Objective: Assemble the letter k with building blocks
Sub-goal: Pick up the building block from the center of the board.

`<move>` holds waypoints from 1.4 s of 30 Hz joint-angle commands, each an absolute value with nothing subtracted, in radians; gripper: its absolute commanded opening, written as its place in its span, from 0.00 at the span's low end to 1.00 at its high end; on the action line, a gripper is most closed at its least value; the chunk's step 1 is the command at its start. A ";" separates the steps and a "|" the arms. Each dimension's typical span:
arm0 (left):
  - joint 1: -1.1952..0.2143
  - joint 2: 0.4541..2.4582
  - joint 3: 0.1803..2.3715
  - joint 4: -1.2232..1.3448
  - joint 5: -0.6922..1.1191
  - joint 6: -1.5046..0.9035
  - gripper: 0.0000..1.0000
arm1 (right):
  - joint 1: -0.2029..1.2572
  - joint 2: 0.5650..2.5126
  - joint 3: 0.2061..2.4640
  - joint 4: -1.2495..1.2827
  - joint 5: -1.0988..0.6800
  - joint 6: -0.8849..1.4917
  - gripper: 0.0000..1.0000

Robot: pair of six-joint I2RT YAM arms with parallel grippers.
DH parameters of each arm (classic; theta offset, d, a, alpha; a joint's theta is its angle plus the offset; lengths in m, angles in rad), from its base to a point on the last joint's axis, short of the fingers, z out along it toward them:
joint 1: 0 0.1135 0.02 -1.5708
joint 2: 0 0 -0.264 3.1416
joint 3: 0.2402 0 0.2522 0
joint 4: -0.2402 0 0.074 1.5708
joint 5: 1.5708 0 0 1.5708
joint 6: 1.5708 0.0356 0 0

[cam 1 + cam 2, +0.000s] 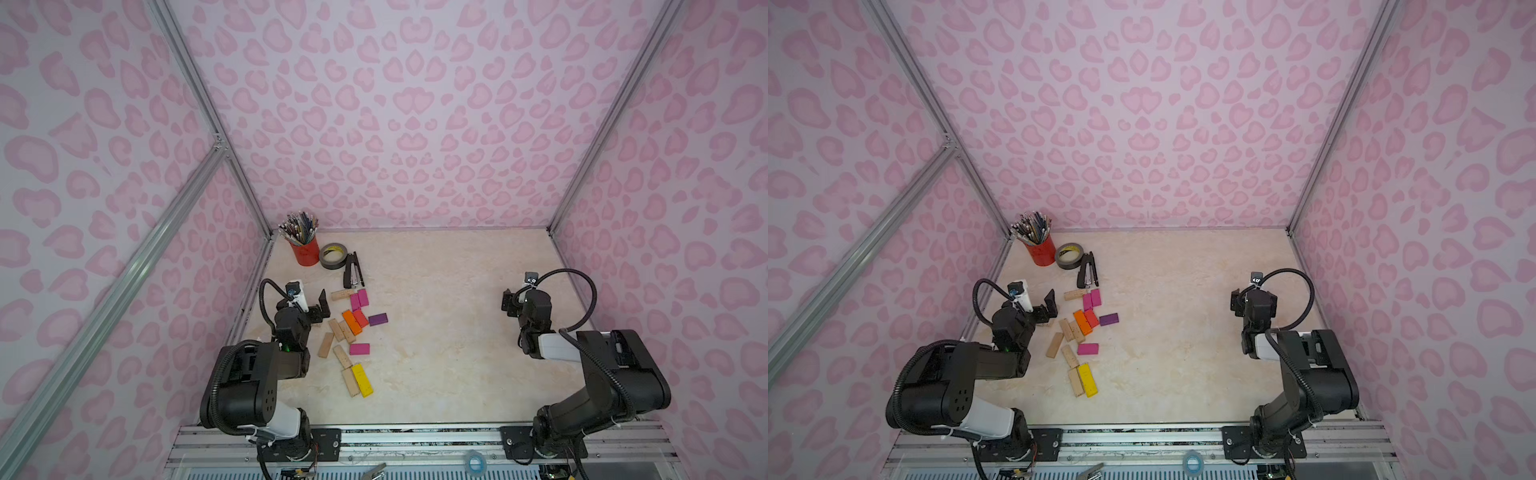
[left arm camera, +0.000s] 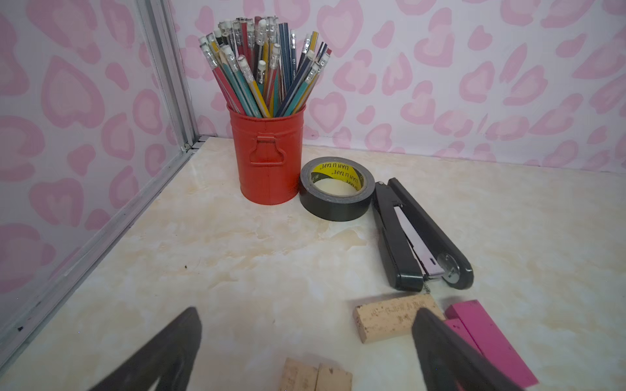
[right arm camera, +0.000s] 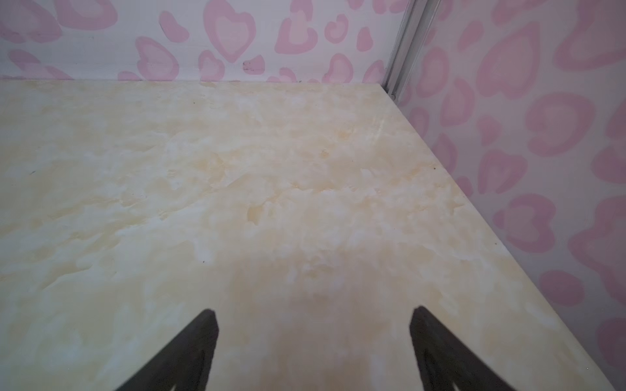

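While building blocks [image 1: 351, 322] are lying scattered, left gripper [image 2: 306, 310] is hovering beside them, spread, empty; right gripper [image 3: 314, 309] likewise, well apart. Squaring jaws across one block's narrow width seems advisable.

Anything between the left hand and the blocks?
Nothing visible. The left hand is open at the edge of the building blocks, with a plain wood block just ahead of one finger. The black stapler lies beyond them, not between.
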State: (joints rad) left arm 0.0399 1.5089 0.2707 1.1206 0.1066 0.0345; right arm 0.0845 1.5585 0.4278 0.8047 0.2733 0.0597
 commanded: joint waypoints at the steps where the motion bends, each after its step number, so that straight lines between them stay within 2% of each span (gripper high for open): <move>1: 0.043 1.510 0.276 1.147 0.116 0.031 0.99 | 0.087 1.560 0.422 0.823 0.272 0.061 0.90; 22: 0.045 1.508 0.270 1.157 0.121 0.028 0.99 | 0.084 1.553 0.407 0.841 0.272 0.064 0.90; 24: 0.045 1.488 0.293 1.097 0.099 0.020 0.99 | 0.084 1.532 0.407 0.832 0.278 0.068 0.90; 27: 0.041 1.422 0.415 0.811 0.026 0.001 0.96 | 0.085 1.414 0.435 0.677 0.281 0.072 0.91; 30: -0.007 1.315 0.380 0.812 -0.084 -0.047 0.95 | 0.086 1.285 0.524 0.403 0.288 0.132 0.94; 35: -0.142 1.228 0.543 0.445 -0.308 -0.138 0.93 | 0.101 1.129 0.709 -0.035 0.124 0.297 0.96; 38: -0.207 1.197 0.639 0.245 -0.309 -0.240 0.92 | 0.156 1.106 0.830 -0.246 0.035 0.336 0.98; 42: -0.271 1.206 0.782 -0.048 -0.265 -0.371 0.85 | 0.289 1.147 1.011 -0.485 -0.061 0.356 1.00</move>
